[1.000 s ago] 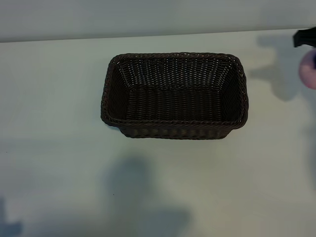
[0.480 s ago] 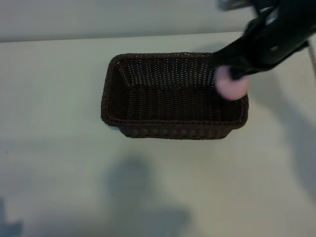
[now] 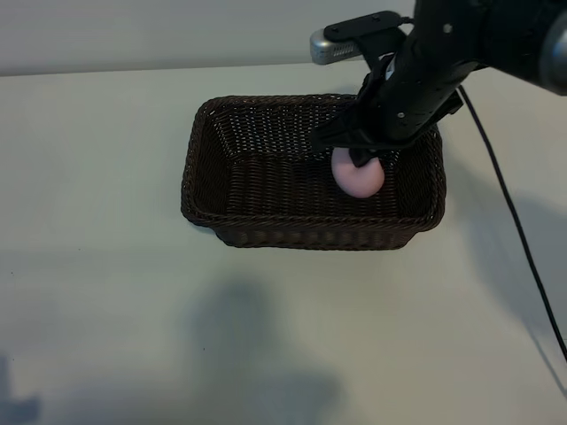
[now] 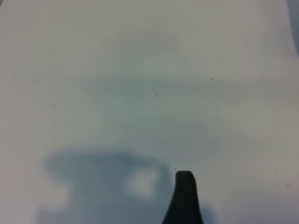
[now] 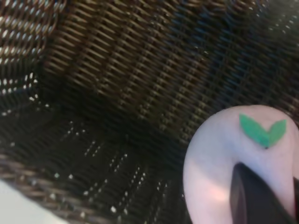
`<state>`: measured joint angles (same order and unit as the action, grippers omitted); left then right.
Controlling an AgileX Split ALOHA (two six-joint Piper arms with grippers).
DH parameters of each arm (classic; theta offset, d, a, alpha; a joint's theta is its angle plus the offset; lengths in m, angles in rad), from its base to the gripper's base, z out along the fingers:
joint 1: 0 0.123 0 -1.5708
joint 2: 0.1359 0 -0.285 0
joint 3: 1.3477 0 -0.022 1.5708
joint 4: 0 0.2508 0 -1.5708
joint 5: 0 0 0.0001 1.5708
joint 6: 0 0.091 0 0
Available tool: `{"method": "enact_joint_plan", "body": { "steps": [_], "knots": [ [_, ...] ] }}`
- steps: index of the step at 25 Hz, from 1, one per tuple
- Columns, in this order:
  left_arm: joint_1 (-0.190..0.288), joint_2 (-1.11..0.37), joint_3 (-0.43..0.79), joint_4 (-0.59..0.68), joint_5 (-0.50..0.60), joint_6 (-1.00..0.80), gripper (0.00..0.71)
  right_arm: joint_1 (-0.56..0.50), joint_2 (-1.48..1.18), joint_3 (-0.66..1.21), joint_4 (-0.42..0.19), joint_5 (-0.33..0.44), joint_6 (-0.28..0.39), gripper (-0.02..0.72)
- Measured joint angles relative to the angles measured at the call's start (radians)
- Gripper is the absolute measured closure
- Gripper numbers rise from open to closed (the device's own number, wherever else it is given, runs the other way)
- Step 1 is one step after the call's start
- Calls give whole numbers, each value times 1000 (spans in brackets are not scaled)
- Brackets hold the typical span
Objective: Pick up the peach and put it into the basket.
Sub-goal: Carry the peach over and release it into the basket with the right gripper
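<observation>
Peach, small, smooth, pale pink and round (image 3: 358, 174), with a green leaf mark near its top, hangs inside the right-hand part of the large rectangular dark brown woven wicker basket (image 3: 205, 158); whether it rests on the basket floor or sits just above it cannot be told. Right gripper (image 3: 361, 158) reaches down over the basket's far right corner with its black fingers (image 5: 252, 196) closed narrowly on the peach; in the right wrist view one finger lies flat against the fruit's skin, with the woven wall and floor close beyond. Judged step: placement, the fruit already within the rim, release not yet made. Next move, as a judgement, calls for a short lowering until the peach is supported by the weave, then parting of the fingers and a straight lift clear of the braided rim, since a round fruit may roll on the floor once let go. Left gripper (image 4: 184, 198) is parked over the bare pale table (image 3: 106, 310), well apart from the basket, its fingers closed together and holding nothing.
</observation>
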<state>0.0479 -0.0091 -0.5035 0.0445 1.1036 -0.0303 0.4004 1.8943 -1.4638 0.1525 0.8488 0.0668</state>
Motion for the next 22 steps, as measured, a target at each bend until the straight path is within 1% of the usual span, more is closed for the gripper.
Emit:
{"method": "enact_joint_plan", "body": {
  "steps": [8, 12, 15, 17, 19, 22],
  "knots": [
    [0, 0, 0, 0, 0, 0, 114, 0, 90, -2, 0, -9, -1, 658],
    [0, 0, 0, 0, 0, 0, 114, 0, 98, -2, -1, -8, -9, 637],
    [0, 0, 0, 0, 0, 0, 114, 0, 98, -3, -1, -4, -9, 576],
    [0, 0, 0, 0, 0, 0, 114, 0, 98, -4, -1, 10, -9, 511],
    [0, 0, 0, 0, 0, 0, 114, 0, 98, -22, -1, 34, -15, 417],
    [0, 0, 0, 0, 0, 0, 114, 0, 98, -79, -1, 94, -25, 277]
  ]
}}
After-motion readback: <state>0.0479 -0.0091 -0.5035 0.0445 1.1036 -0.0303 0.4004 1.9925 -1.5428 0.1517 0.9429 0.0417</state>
